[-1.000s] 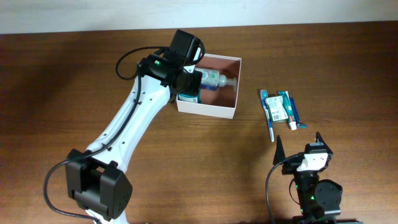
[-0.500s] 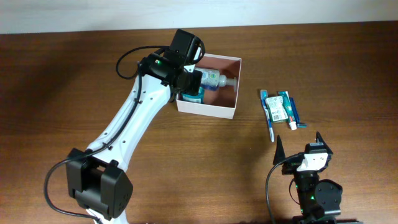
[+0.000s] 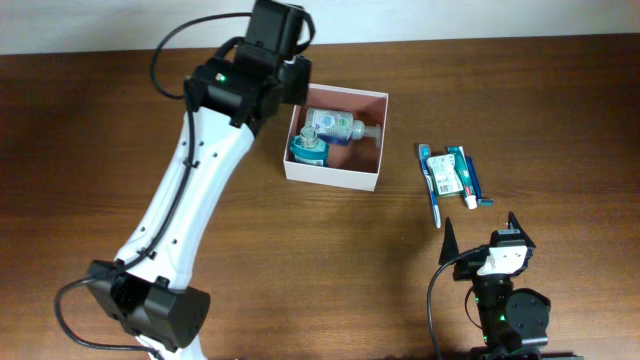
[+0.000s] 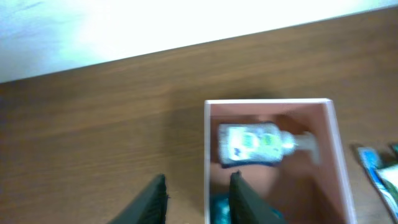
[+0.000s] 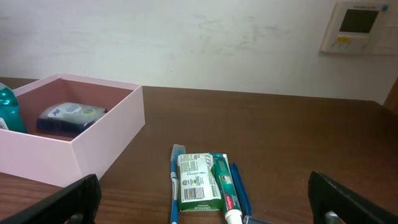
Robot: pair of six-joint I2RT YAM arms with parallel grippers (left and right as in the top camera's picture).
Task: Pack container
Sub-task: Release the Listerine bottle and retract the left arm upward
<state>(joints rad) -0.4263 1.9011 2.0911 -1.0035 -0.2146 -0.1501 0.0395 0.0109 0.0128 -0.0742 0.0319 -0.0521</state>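
Note:
The container (image 3: 331, 175) is a square white-walled box with a pinkish inside at the table's middle back. In it lie a clear pump bottle (image 3: 336, 125) and a teal item (image 3: 308, 150) at its left side. My left gripper (image 3: 290, 82) is raised over the container's left wall, open and empty. In the left wrist view its fingers (image 4: 198, 200) straddle the left wall of the container (image 4: 207, 149), with the pump bottle (image 4: 250, 144) and the teal item (image 4: 219, 210) below. My right gripper (image 3: 481, 235) is open and empty at the front right.
A toothbrush (image 3: 433, 188), a green-and-white box (image 3: 444, 176), a toothpaste tube (image 3: 463, 180) and a blue razor (image 3: 477, 188) lie side by side right of the container. In the right wrist view the box (image 5: 199, 180) lies just ahead, and the container (image 5: 93, 146) is at the left.
My left gripper has let go of the teal item, lifted out of the container and moved up and toward the back. The teal item stays inside. The right arm has not moved.

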